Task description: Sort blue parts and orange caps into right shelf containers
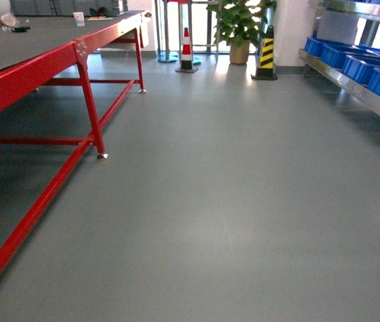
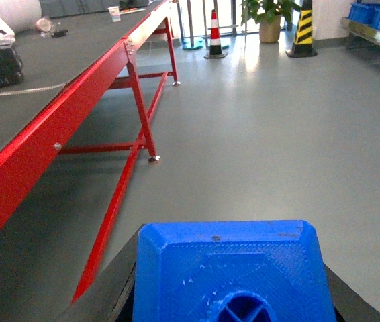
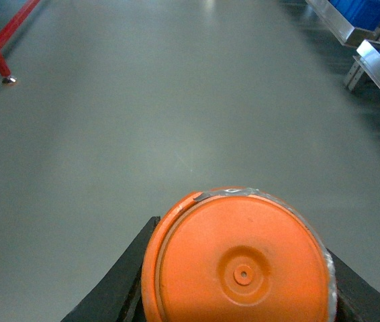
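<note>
Nearest in the left wrist view, a bright blue part (image 2: 230, 272) fills the lower frame: a box-shaped block with bevelled upper edges, a fine printed texture and a round stud cut off by the bottom edge. It sits between the dark fingers (image 2: 119, 288) of the left gripper (image 2: 230, 295), which is clenched on it (only slivers of the fingers show at either side).

In the right wrist view an orange cap (image 3: 238, 263) faces the camera end-on: a round disc with a raised rim, a shallow circular recess and a tiny centre hole. Any printing on its side is hidden from this angle. The right gripper (image 3: 237, 282) grasps it, black fingers (image 3: 119, 282) flanking it left and right.

Beyond both lies the grey floor (image 1: 230, 201). Left of it runs a long red-framed table (image 1: 49, 64) with a dark top; small objects at its far end are too small to make out. At the floor's far end stand a red-and-white traffic cone (image 1: 186, 48), a potted plant (image 1: 240, 27) and a yellow-and-black striped post (image 1: 266, 54).

Right of the floor, a metal shelf (image 1: 351, 80) carries a row of blue crates (image 1: 361, 64), partly cut off by the frame edge; their insides cannot be seen.
</note>
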